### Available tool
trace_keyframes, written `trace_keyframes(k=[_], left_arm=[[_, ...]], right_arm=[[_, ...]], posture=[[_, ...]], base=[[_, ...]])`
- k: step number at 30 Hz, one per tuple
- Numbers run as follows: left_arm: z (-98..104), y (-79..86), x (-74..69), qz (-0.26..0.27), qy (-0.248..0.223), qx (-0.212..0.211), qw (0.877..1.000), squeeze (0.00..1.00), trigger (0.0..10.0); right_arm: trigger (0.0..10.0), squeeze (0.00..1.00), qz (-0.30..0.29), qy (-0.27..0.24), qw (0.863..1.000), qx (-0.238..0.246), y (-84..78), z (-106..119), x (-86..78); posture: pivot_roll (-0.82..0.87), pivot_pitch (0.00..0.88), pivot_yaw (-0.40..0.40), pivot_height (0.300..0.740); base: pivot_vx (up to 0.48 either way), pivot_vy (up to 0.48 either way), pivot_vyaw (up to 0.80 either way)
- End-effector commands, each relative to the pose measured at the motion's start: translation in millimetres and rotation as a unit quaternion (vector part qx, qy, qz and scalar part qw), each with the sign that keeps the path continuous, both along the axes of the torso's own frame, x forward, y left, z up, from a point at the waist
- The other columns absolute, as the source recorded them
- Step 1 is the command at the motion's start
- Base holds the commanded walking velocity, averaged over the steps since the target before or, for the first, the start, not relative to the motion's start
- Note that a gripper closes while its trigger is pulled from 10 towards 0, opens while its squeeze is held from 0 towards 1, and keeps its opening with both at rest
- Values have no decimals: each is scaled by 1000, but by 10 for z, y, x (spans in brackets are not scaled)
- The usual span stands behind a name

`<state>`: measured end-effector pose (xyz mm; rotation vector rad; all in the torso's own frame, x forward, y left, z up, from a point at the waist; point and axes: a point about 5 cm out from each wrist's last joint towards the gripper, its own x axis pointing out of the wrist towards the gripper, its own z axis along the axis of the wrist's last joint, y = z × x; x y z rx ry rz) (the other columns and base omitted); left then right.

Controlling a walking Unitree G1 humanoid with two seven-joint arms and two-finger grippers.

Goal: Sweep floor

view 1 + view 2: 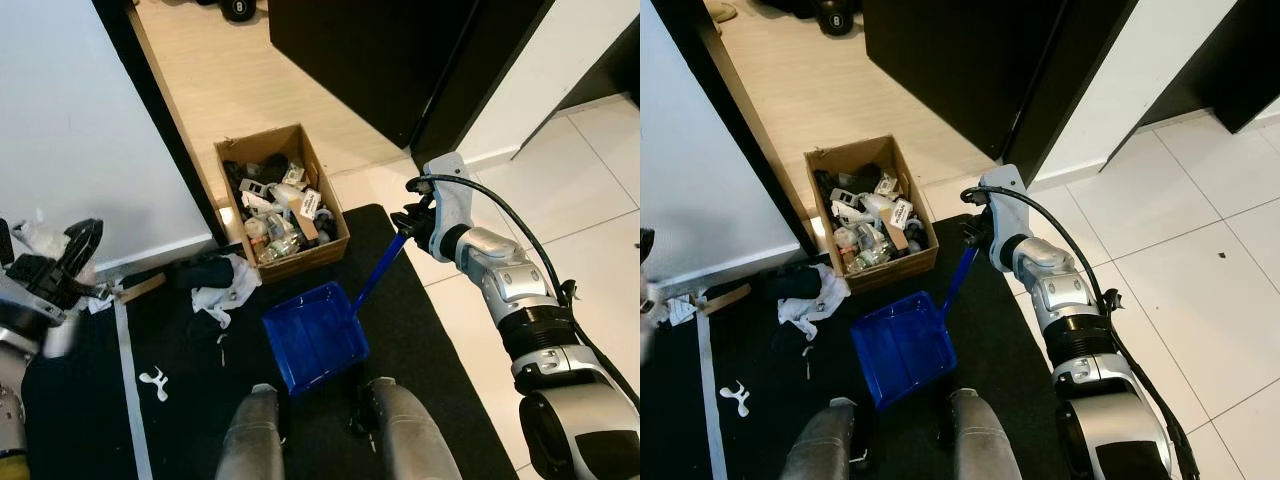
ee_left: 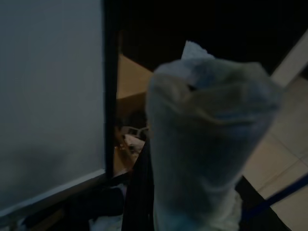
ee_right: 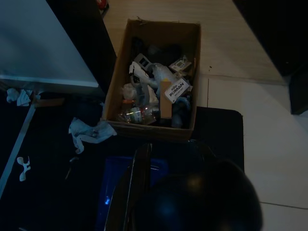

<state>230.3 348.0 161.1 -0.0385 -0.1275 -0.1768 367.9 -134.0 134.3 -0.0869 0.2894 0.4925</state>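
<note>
Your right gripper [image 1: 412, 218] is clamped on the top end of the blue dustpan's [image 1: 315, 337] handle, and the pan itself rests on the black mat [image 1: 420, 330], just in front of the robot's feet. Its handle runs up and away to the right, so the long axis slants from the pan at lower left to your grip at upper right. From the head views you cannot tell for certain which edge of the pan is the open lip, so check that before you push anything toward it. The litter you need lies to the pan's left: a crumpled white cloth [image 1: 228, 290] next to a dark garment sits near the front corner of the cardboard box [image 1: 283, 200], and a small white scrap [image 1: 154, 382] lies further left on the mat, beside a pale strip of tape. The box, full of mixed rubbish, stands just beyond the pan, between it and the doorway. Your left gripper [image 1: 70, 262] is nearer to that litter; it hangs by the white wall at the left edge, and in the left wrist view it holds a pale cloth-wrapped bundle [image 2: 207, 144] up close to the lens. My judgement is that the next move turns on bringing the left arm's bundle across from the left, driving the cloth and scrap rightward toward the pan while your right arm steadies the handle.
</note>
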Motion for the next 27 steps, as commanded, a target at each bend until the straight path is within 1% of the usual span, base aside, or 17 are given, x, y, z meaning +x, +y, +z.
trace_keyframes(k=[1, 2, 3, 4, 6, 7, 8, 9, 10, 11, 13, 14, 15, 18, 21, 25, 27], left_arm=[[-325, 86, -27, 46, 28, -43, 998, 0, 10000], [-325, 86, -27, 46, 28, -43, 998, 0, 10000], [-543, 132, -13, 99, 36, -90, 990, 0, 10000], [-543, 132, -13, 99, 36, -90, 990, 0, 10000], [-691, 142, -22, 134, 44, -134, 981, 0, 10000], [-782, 135, -35, 154, 52, -160, 974, 0, 10000], [-782, 135, -35, 154, 52, -160, 974, 0, 10000], [-840, 127, -44, 165, 57, -176, 969, 0, 10000], [-991, 62, -77, 180, 78, -205, 959, 0, 10000], [-991, 62, -77, 180, 78, -205, 959, 0, 10000], [-1048, 10, -93, 175, 84, -217, 957, 0, 10000], [-1102, -45, -111, 169, 89, -232, 954, 0, 10000], [-1140, -107, -119, 154, 86, -253, 951, 0, 10000], [-1166, -199, -118, 134, 72, -290, 945, 0, 10000], [-1123, -441, -33, 86, 53, -334, 937, 0, 10000], [-1061, -709, 48, 35, 39, -365, 930, 0, 10000], [-997, -880, 98, 0, 30, -395, 918, 0, 10000]], right_arm=[[10000, 0, -4, 50, 999, 9, -5, -228, -84], [10000, 0, -4, 50, 999, 9, -5, -228, -84], [10000, 0, -2, 45, 999, 9, -3, -192, -74], [10000, 0, -2, 45, 999, 9, -3, -192, -74], [10000, 0, -4, 40, 999, 8, -33, -160, -60], [10000, 0, -7, 37, 999, 7, -62, -138, -54], [10000, 0, -7, 37, 999, 7, -62, -138, -54], [10000, 0, -9, 36, 999, 7, -81, -124, -51], [10000, 0, -12, 33, 999, 6, -128, -99, -52], [10000, 0, -12, 33, 999, 6, -128, -99, -52], [10000, 0, -14, 32, 999, 4, -152, -94, -55], [10000, 0, -17, 32, 999, 3, -180, -94, -58], [10000, 0, -20, 32, 999, 2, -204, -98, -61], [10000, 0, -24, 34, 999, 2, -229, -108, -64], [10000, 0, -23, 36, 999, 3, -203, -124, -69], [10000, 0, -20, 37, 999, 5, -166, -123, -60], [10000, 0, -17, 35, 999, 8, -137, -107, -51]], posture=[[-40, 295, -84, 740], [-40, 295, -84, 740], [-65, 296, -90, 740], [-65, 296, -90, 740], [-80, 297, -93, 740], [-94, 295, -98, 740], [-94, 295, -98, 740], [-94, 295, -98, 740], [-105, 295, -100, 740], [-105, 295, -100, 740], [-107, 297, -100, 740], [-109, 298, -102, 740], [-108, 299, -102, 740], [-104, 298, -104, 740], [-92, 297, -101, 740], [-89, 295, -101, 740], [-90, 293, -102, 740]], base=[[0, 0, 0], [0, 0, 0], [0, 0, 0], [0, 0, 0], [0, 0, 0], [0, 0, 0], [0, 0, 0], [0, 0, 0], [0, 0, 0], [0, 0, 0], [0, 0, 0], [0, 0, 0], [0, 0, 0], [0, 0, 0], [0, 0, 0], [0, 0, 0], [0, 0, 0]])
